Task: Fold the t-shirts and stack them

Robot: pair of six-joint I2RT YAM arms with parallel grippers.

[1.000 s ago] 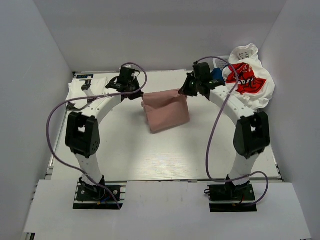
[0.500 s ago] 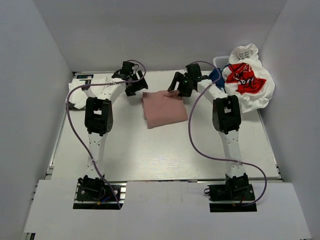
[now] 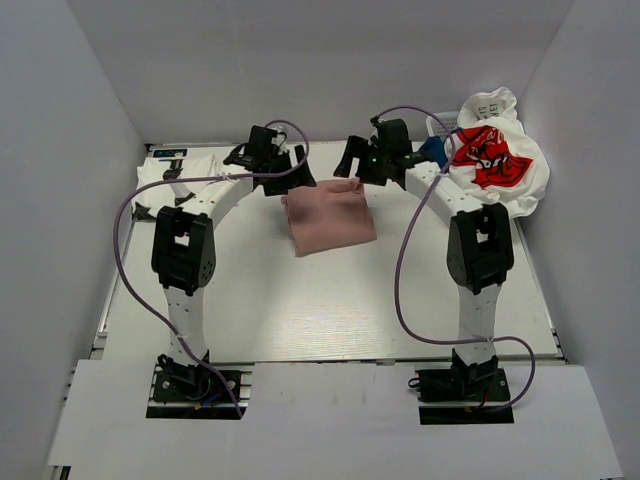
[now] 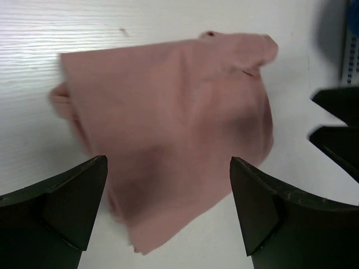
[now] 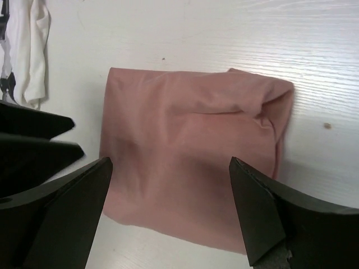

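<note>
A dusty-pink t-shirt (image 3: 328, 217) lies folded into a rough rectangle on the table's back middle. My left gripper (image 3: 290, 176) hangs open just beyond its back left corner. My right gripper (image 3: 352, 160) hangs open just beyond its back right corner. In the left wrist view the pink shirt (image 4: 168, 129) lies below the wide-apart fingers of the left gripper (image 4: 168, 162), untouched. The right wrist view shows the same shirt (image 5: 190, 145) beneath the open right gripper (image 5: 170, 162). A white t-shirt with a red graphic (image 3: 497, 160) is heaped at the back right, with bright blue cloth (image 3: 433, 150) beside it.
A white slotted basket (image 3: 440, 124) stands under the heap at the back right. White cloth (image 3: 160, 182) lies at the back left, also seen as white cloth (image 5: 31, 50) in the right wrist view. White walls close in the table on three sides.
Both grippers have opened and let go of the pink shirt. It has settled flat on the table. Both wrists have moved only a little.
</note>
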